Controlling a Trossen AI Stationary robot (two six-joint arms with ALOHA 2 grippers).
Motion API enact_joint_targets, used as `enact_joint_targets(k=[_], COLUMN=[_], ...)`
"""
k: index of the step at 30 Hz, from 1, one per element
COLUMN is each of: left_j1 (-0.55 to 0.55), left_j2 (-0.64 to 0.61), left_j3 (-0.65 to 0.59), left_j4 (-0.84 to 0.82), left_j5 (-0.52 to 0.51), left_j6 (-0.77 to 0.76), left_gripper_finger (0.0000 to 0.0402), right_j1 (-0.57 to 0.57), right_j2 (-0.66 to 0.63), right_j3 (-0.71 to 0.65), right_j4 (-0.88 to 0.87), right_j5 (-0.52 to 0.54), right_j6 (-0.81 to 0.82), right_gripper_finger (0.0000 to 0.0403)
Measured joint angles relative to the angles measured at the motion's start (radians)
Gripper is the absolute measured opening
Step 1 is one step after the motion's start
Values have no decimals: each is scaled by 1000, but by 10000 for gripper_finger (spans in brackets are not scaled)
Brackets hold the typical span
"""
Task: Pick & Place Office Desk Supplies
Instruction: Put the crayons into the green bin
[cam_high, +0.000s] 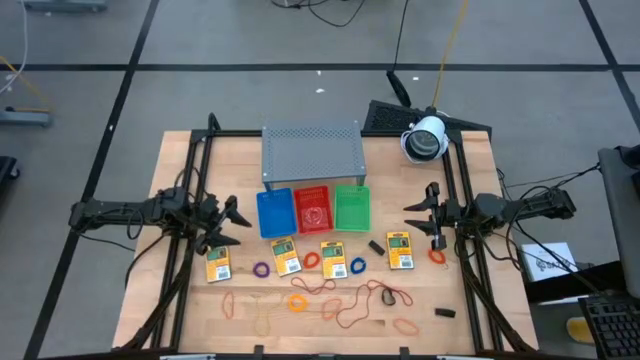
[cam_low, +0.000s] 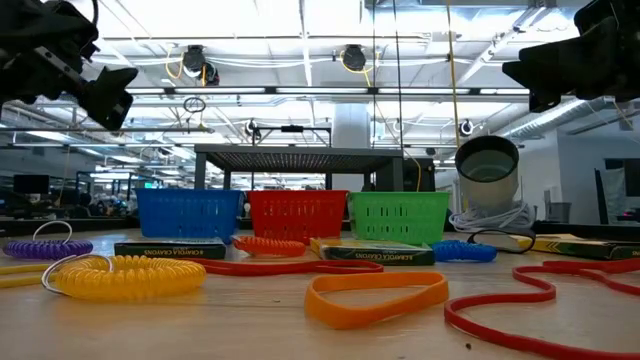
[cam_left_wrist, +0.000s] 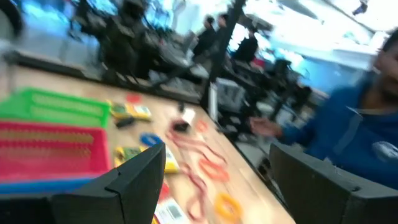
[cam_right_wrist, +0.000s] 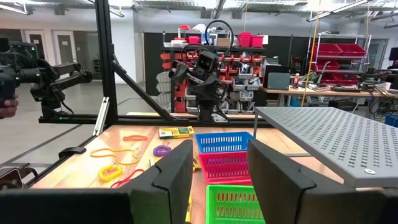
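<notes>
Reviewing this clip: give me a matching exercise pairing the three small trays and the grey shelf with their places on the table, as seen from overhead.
Things:
1. blue tray
2. red tray
3. green tray
4. grey perforated shelf

Places:
A. middle of the tray row
B. behind the trays
C. tray nearest the left arm
D. tray nearest the right arm

Pairs: 1-C, 2-A, 3-D, 4-B

Yellow-and-green packets (cam_high: 287, 256), coloured rings (cam_high: 262, 270) and orange rubber bands (cam_high: 350, 300) loose on the tabletop before the trays.
</notes>
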Motion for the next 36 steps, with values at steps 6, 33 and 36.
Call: enact_joint_targets(k=[6,33,36], left_j1=[0,0,0], left_j2=[0,193,202], left_j3=[0,0,0], left_j4=[47,58,58], left_j5=[-116,-507,-529], left_j6=[26,-54,-106], left_gripper_finger=[294,14,28], right_j1=[0,0,0], right_j2=[0,0,-1], right_j3=[0,0,0], right_j4=[0,44,87], right_j5=[0,0,-5], right_j6=[0,76,142], right_gripper_finger=[141,141,141])
